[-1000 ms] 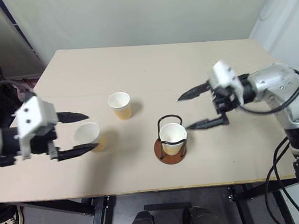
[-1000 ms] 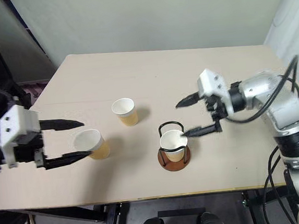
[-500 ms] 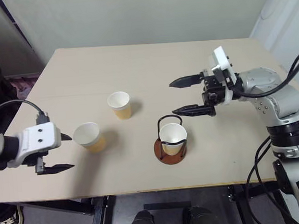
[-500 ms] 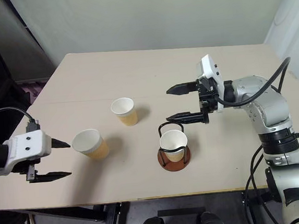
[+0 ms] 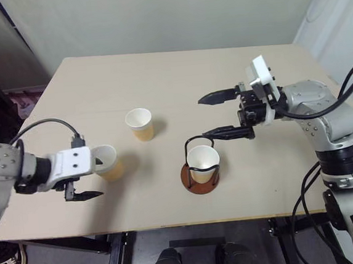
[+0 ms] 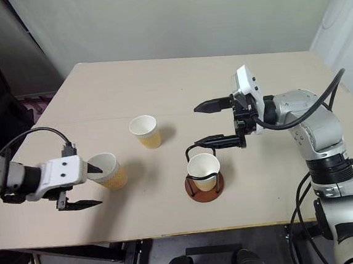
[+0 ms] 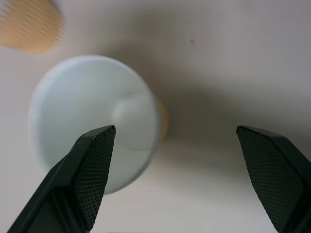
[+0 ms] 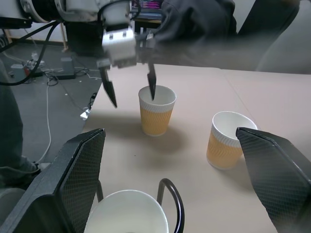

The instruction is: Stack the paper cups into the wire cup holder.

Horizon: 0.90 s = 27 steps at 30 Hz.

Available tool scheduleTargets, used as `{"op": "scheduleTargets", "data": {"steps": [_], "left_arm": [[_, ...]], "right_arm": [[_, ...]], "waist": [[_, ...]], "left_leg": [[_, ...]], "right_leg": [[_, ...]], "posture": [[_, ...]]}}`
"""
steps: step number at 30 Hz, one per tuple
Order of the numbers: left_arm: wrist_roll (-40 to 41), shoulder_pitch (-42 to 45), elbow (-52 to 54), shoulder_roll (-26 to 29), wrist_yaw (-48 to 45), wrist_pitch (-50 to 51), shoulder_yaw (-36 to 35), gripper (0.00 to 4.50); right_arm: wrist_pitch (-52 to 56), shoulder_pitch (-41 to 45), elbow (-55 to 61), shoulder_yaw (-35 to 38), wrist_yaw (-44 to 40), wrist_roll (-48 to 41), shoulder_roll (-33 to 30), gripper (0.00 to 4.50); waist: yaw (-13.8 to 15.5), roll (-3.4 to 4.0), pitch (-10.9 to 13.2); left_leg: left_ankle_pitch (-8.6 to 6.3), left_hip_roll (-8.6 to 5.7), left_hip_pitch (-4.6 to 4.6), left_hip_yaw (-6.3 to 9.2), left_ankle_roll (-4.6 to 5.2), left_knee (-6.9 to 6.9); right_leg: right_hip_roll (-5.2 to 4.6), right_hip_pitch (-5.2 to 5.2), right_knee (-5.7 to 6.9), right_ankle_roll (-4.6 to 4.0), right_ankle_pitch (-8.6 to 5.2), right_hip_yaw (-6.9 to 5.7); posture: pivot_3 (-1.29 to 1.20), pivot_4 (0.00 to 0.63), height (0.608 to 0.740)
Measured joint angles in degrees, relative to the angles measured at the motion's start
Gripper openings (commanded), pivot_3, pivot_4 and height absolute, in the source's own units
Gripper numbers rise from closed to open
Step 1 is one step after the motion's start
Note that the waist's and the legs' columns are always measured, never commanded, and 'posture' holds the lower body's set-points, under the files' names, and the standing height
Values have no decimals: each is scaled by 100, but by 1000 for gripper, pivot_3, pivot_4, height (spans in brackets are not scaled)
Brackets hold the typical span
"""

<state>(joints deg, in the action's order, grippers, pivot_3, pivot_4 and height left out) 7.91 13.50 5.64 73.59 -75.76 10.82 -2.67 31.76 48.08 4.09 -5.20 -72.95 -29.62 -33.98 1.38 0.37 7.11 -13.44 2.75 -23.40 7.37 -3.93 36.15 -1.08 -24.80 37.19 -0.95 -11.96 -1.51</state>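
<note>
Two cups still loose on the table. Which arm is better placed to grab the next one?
Left. Its open pincer already has one finger over the rim of the nearest loose cup. The right pincer hangs open above the wire cup holder, away from both loose cups.

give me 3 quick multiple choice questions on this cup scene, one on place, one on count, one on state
1. Where is the wire holder?
A. the table's near edge, centre
B. the far left corner
C. the floor

2. How many paper cups are there?
A. two
B. three
C. five

3. How is the left end effector?
A. shut on a cup
B. open, one finger over a cup's mouth
C. holding the holder

Answers:
1 A, it stands near the front edge.
2 B, one cup in the holder, two on the table.
3 B, its fingers are apart at the left cup's rim.
</note>
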Motion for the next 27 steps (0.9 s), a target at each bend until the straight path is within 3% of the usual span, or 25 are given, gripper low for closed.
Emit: {"op": "scheduleTargets", "data": {"steps": [10,19,22,27], "left_arm": [[-273,662,-201,-274,9,-177,364,29],[62,800,-234,-278,-358,-197,358,29],[709,1734,-136,-634,-493,177,309,29],[2085,3828,221,-1384,-854,1031,226,29]], "right_arm": [[237,-385,484,32,-170,-343,-344,4500],[329,-836,1143,219,-495,-834,-911,4500],[360,-926,1169,462,-532,-986,-1093,4500],[289,-1388,1135,963,-718,-1005,-1944,4500]], "waist": [[15,-1,0],[4,-5,-3],[74,-10,-4],[165,-18,-10]], "left_leg": [[3,-1,-5,-4,-2,0],[15,0,-4,-8,0,4],[39,-9,-14,8,6,4],[35,-25,-18,-6,28,34]], "right_leg": [[0,0,-2,6,1,0],[2,2,-1,23,13,1],[2,4,1,18,19,-1],[-11,28,-24,37,39,7]], "posture": [[0,150,740],[0,150,740],[0,150,740],[0,150,740]]}}
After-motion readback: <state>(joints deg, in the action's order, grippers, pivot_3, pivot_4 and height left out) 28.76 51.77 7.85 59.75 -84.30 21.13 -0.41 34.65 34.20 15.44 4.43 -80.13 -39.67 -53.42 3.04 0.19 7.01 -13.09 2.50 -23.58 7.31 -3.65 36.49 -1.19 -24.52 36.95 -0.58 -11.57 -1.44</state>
